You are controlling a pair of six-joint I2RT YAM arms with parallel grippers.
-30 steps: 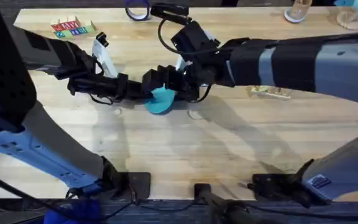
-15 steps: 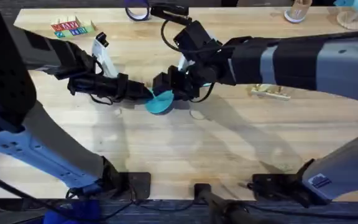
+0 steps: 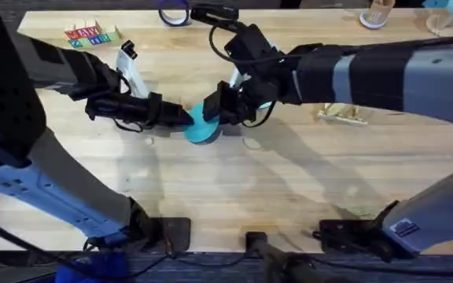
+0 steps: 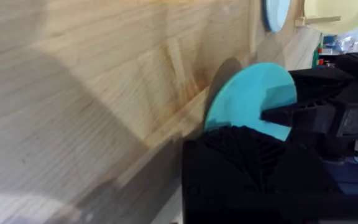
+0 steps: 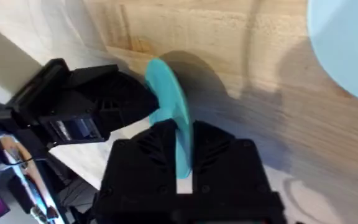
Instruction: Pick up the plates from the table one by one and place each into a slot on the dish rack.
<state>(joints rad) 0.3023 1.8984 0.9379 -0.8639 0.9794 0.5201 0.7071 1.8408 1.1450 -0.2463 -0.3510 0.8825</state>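
Handover mid-tabletop (image 3: 234, 189): teal plate (image 3: 204, 126) stands on edge between both arms, left jaws (image 3: 185, 118) and right jaws (image 3: 215, 110) each clenched on it. Left should release first, then right carries it upright to the rack.

teal plate (image 3: 204, 126): its left and right edges sit behind the two black hands, so part of the round shape is hidden.
left hand (image 3: 181, 117): too dark to tell the fingers apart from above.
right hand (image 3: 215, 111): its fingers blend into one dark lump from above.
pale blue plate (image 5: 348, 46): cut off by the picture's edge.
dish rack (image 3: 241, 79): mostly behind the right arm, with a few pale bars peeking out.
far worktop (image 3: 305, 189) things: too small to tell.
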